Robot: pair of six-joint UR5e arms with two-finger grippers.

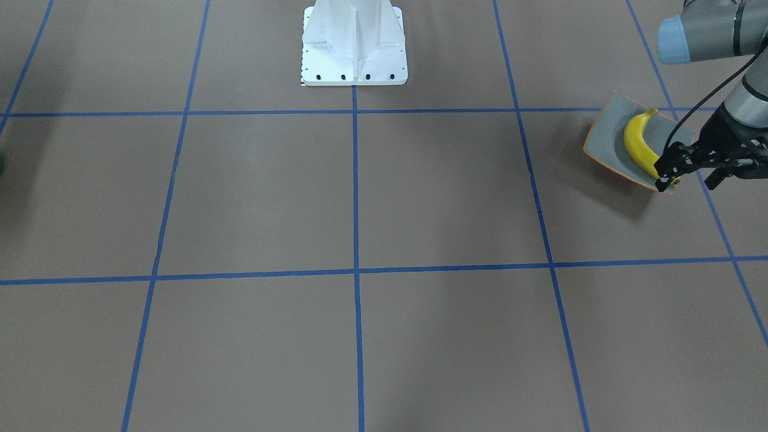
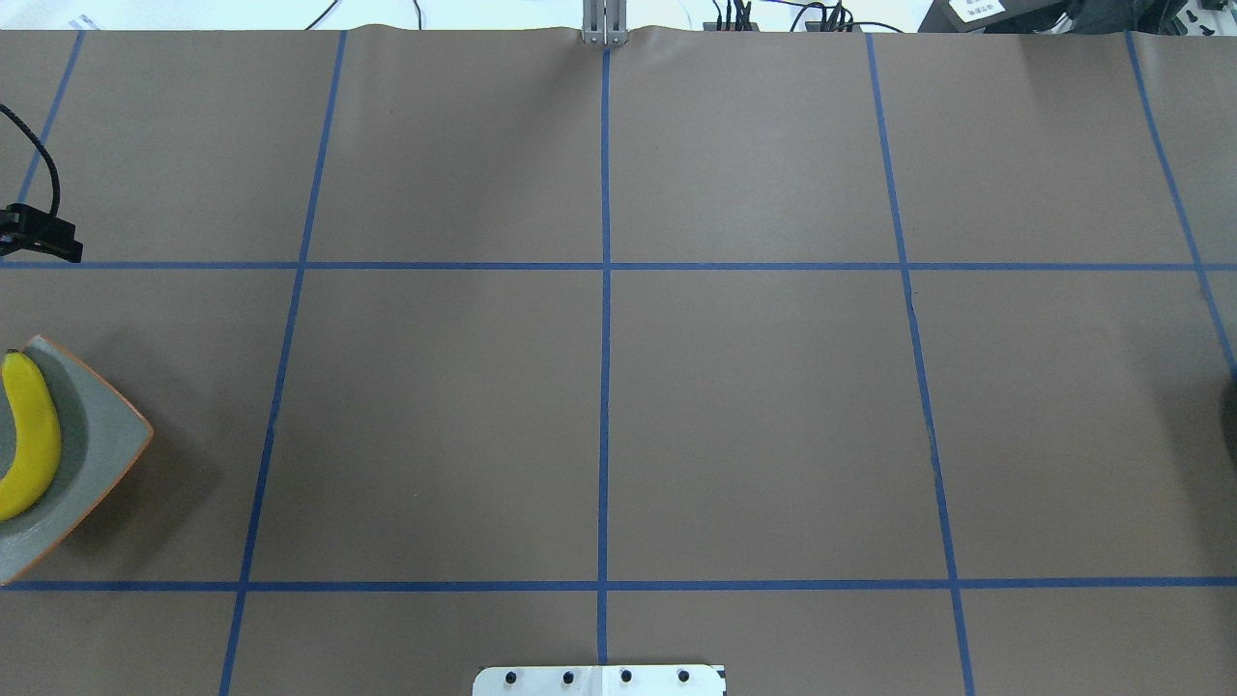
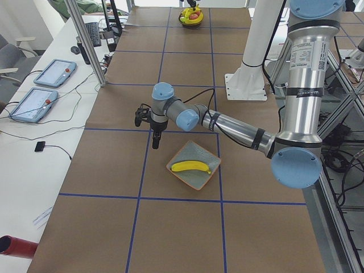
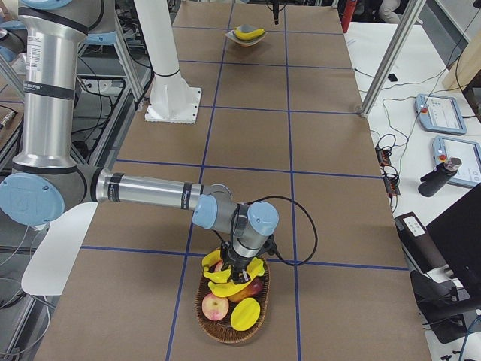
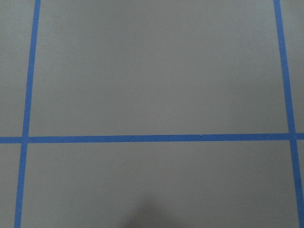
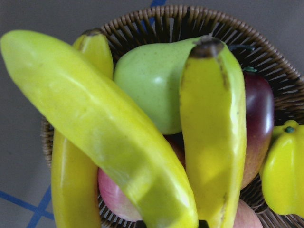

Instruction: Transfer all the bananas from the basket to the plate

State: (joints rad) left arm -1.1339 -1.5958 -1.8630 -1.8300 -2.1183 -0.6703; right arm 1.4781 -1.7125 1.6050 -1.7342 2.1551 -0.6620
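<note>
One yellow banana (image 1: pixel 637 147) lies in the grey plate (image 1: pixel 606 138) with the orange rim, at the table's left end; both also show in the overhead view, the banana (image 2: pixel 34 445) in the plate (image 2: pixel 106 435). My left gripper (image 1: pixel 665 171) hangs just beside the plate, holds nothing, and its fingers look apart. My right gripper (image 4: pixel 239 262) is down in the wicker basket (image 4: pixel 204 310) at the other end, right on the bananas; I cannot tell if it grips one. The right wrist view shows one banana (image 6: pixel 109 133) lying across another (image 6: pixel 213 133), and a third (image 6: pixel 71 180) behind.
The basket (image 6: pixel 190 19) also holds a green pear (image 6: pixel 147 80), a dark red fruit (image 6: pixel 259 118), a red apple (image 4: pixel 215 307) and a yellow fruit (image 6: pixel 285 175). The white robot pedestal (image 1: pixel 354 42) stands at mid-table. Blue tape lines cross the brown table (image 2: pixel 754 416).
</note>
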